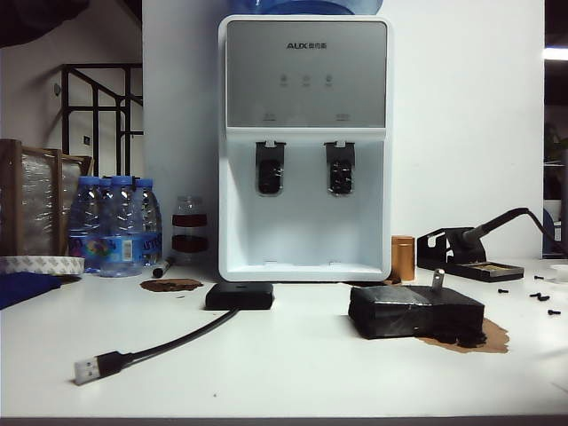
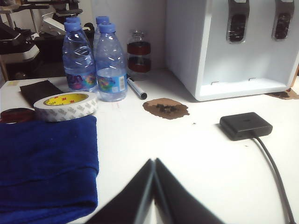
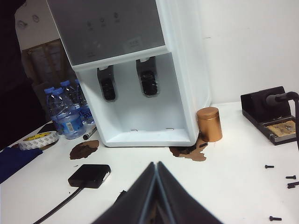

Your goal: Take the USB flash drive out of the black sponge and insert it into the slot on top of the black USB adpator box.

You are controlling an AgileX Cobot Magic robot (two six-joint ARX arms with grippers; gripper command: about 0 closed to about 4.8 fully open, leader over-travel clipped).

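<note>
Standing upright in the black sponge [image 1: 415,311], the USB flash drive [image 1: 437,278] shows only in the exterior view, on the right of the white worktop [image 1: 284,364]; neither wrist view shows the drive. The black USB adpator box [image 1: 240,295] lies well apart to the left, just in front of the water dispenser [image 1: 304,146], its black cable [image 1: 169,342] running forward to a silver plug [image 1: 86,370]. Neither arm appears in the exterior view. The left wrist view shows the left gripper [image 2: 154,161] above the worktop with its jaws pressed together and holding nothing, beside a blue cloth [image 2: 44,163] and a tape roll [image 2: 66,105], the box [image 2: 245,125] beyond. The right wrist view shows the right gripper [image 3: 156,163], jaws likewise closed and empty, with the box [image 3: 89,175], a copper tin [image 3: 208,124] and a soldering stand [image 3: 268,114].
</note>
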